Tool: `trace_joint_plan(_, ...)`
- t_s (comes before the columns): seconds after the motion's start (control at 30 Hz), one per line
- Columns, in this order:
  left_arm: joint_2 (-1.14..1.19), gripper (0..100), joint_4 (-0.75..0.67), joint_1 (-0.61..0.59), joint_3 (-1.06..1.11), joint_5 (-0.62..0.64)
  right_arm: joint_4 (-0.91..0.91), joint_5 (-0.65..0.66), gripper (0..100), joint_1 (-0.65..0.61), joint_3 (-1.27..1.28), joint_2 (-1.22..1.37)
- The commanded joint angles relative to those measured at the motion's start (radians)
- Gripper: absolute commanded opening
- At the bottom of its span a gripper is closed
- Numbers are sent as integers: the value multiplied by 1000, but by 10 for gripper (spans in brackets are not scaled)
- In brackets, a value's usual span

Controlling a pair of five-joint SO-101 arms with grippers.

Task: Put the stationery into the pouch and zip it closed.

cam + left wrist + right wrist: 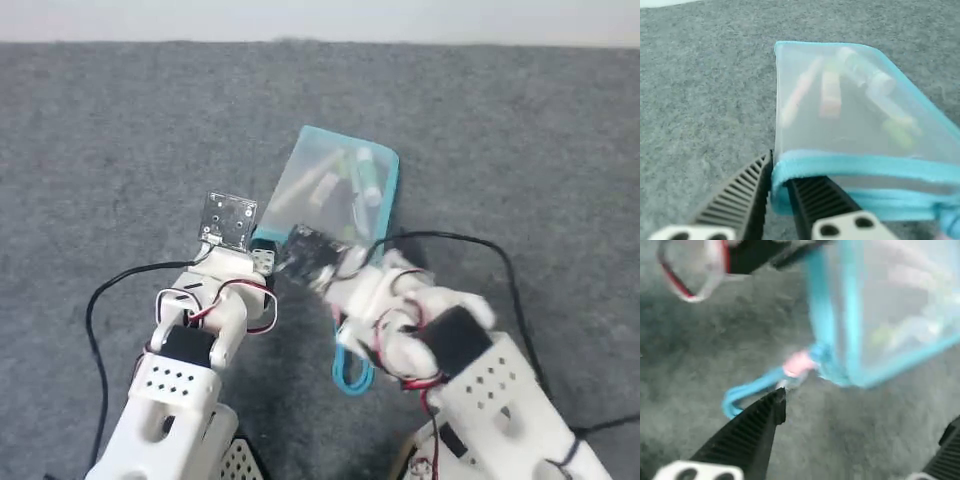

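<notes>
Stationery (830, 93) inside translucent pouch (300, 190)
Left gripper (780, 186) pinches the pouch's corner; right gripper (865, 412) gapes wide beside pink zipper pull (797, 365).

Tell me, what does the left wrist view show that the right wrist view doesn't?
Left wrist view: the left pincer clamped on the blue edge of the pouch, with the stationery plain to see inside. Right wrist view: the open right pincer beside a pink zipper pull and blue loop. Both: the pouch on grey matting.
</notes>
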Motion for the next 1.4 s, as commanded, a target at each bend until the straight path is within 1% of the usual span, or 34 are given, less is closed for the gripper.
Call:
trace_joint_plan(0.0, 2, 9, -9, 3, -47, -11, -21, 34, 438, 104, -25, -41)
trace_joint_plan(0.1, 2, 9, -9, 3, -48, -11, -139, 110, 432, 153, 84, -16)
trace_joint_plan(0.2, 2, 9, -8, 3, -48, -12, -277, 201, 432, 166, 192, 31)
trace_joint_plan(0.3, 2, 9, -8, 3, -48, -12, -366, 293, 432, 165, 247, 94)
trace_joint_plan(0.4, 2, 9, -8, 3, -48, -12, -423, 298, 434, 165, 255, 163)
trace_joint_plan(0.6, 2, 10, -8, 3, -48, -12, -530, 275, 507, 170, 252, 268)
trace_joint_plan(0.77, 2, 10, -8, 3, -48, -12, -584, 250, 500, 171, 250, 294)
trace_joint_plan(1.0, 0, 10, -8, 8, -45, -11, -596, 232, 307, 166, 189, 306)
trace_joint_plan(1.23, 0, 10, -8, 8, -44, -11, -596, 232, 229, 163, 166, 306)
trace_joint_plan(1.37, 0, 10, -8, 9, -44, -11, -598, 232, 145, 163, 164, 306)
